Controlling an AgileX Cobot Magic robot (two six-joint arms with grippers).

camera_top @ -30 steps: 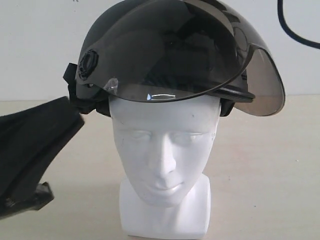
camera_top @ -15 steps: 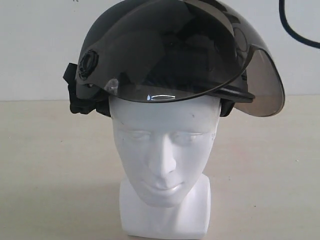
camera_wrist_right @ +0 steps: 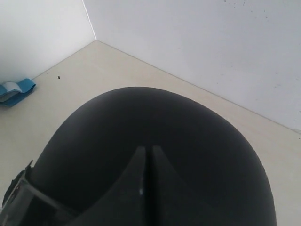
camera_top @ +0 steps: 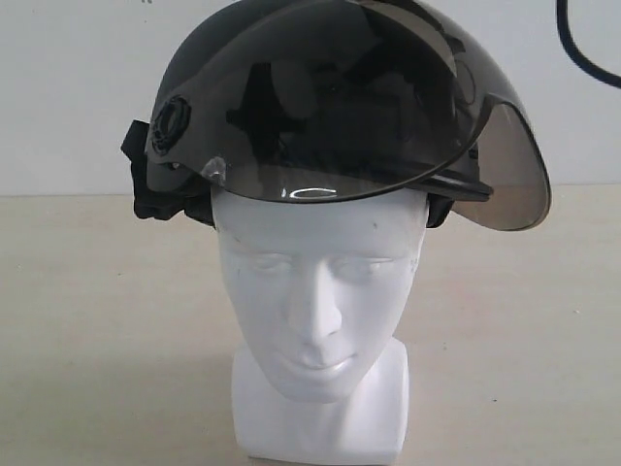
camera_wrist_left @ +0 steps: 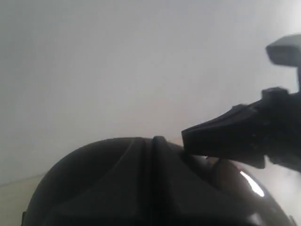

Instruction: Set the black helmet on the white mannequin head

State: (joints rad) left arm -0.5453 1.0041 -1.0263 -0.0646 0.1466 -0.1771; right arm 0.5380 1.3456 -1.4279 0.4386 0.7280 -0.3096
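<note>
- And there it is: the black helmet sits on the white mannequin head, capping the crown at twelve o'clock with its rim down at the brow line.
- The head stands upright on its blocky neck in the middle of the desk, facing the exterior camera and bare from the forehead down.
- The smoky visor is tipped up, its free edge flaring out towards three o'clock. Black strap fittings bunch at nine o'clock of the shell.
- Neither arm shows in the exterior view; only a dark cable loops in at one o'clock.
- Left tool: fingers pressed together with nothing between them, poised over the dome of the shell. Whether it is touching or just clear, I cannot tell.
- Right tool: fingers drawn together too, only a hairline seam showing. It is empty, above the matte back of the helmet.
- My read: the placing looks done, and this is the let-go-and-check stage.
- The helmet rides a touch high and looks slightly canted, lower at three o'clock, so it may not be fully seated.
- The next move calls for one of two things. Either a gentle closed-finger press straight down on the crown to settle it, or a clean lift-away with no sideways drag that could swivel the shell or tip the head.
</note>
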